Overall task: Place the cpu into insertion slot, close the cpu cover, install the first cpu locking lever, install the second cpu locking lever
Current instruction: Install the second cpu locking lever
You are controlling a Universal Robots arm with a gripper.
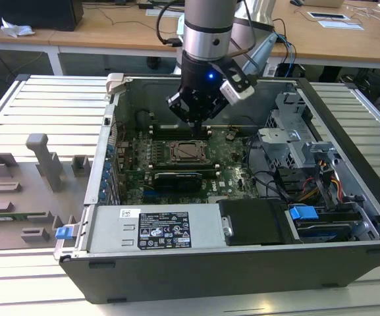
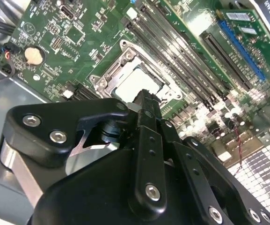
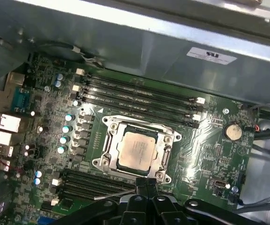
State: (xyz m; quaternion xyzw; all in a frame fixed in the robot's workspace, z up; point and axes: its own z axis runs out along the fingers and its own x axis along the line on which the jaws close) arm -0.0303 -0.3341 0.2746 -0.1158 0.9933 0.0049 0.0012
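My gripper (image 1: pixel 198 120) hangs inside the open computer case (image 1: pixel 348 164), just above the motherboard (image 3: pixel 205 154) at the socket's edge, its fingers (image 3: pixel 143 185) drawn together on nothing; the cpu (image 3: pixel 137 150) already lies flat in the insertion slot (image 3: pixel 107 140), its silver top showing through the window of the cpu cover (image 3: pixel 165 154), which appears closed over it. In the exterior view the socket sits at 6 o'clock from my gripper, while the memory slots (image 3: pixel 139 96) run along its far side. Whether the locking levers are latched is hard to make out, and my fingers hide the socket's near edge in the second wrist view.
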